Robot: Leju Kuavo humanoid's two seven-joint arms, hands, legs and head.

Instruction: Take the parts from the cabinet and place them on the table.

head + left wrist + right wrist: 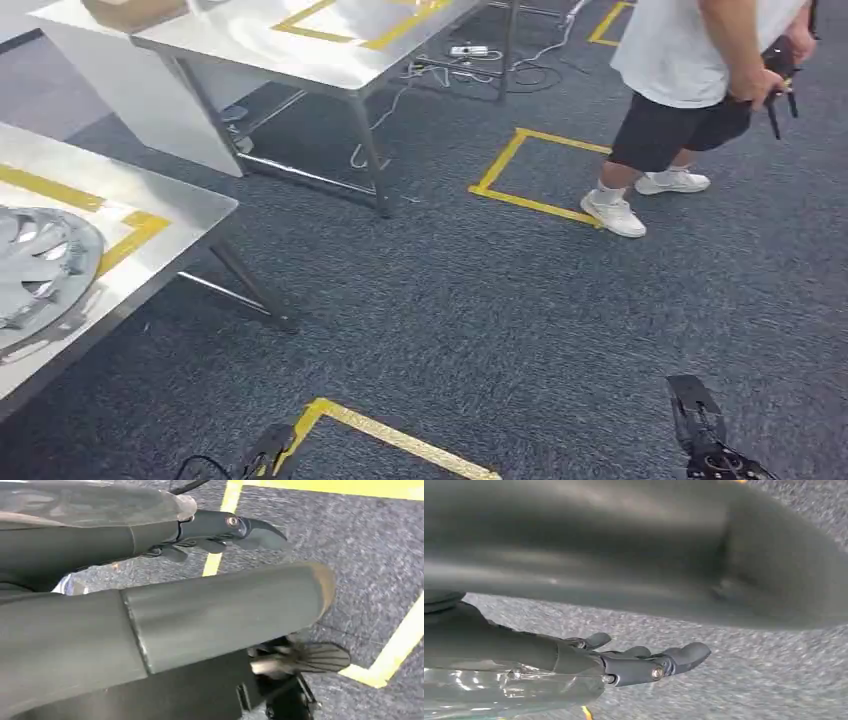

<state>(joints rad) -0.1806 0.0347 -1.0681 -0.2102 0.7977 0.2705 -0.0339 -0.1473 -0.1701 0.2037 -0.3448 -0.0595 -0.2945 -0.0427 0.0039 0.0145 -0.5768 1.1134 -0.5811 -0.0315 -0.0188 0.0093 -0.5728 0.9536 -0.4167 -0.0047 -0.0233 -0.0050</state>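
A silver hubcap (40, 265) is seen at about nine o'clock in the head view, lying flat on the near steel table (165, 205), partly over a strip of yellow tape (128, 240) and cut off by the picture's edge. A second steel table (330, 60) is seen at about eleven o'clock, with a cardboard box (130, 12) on it and cables (470, 60) on the floor behind it. The grey carpet (470, 310) is marked with yellow tape squares (530, 165).

The left hand (268, 450) is seen low at about seven o'clock, well apart from the hubcap and lower than the table top; in the left wrist view the left hand (220, 530) is shown with its fingers (260, 532) loosely extended over the carpet, nothing being held. The right hand (700, 425) is seen at about five o'clock, far from the hubcap; in the right wrist view the right hand (644, 662) is likewise shown released, its fingers (689, 655) spread above bare carpet.

A person (690, 90) in a white shirt, black shorts and white shoes is seen at about one o'clock, holding a dark device (782, 70).
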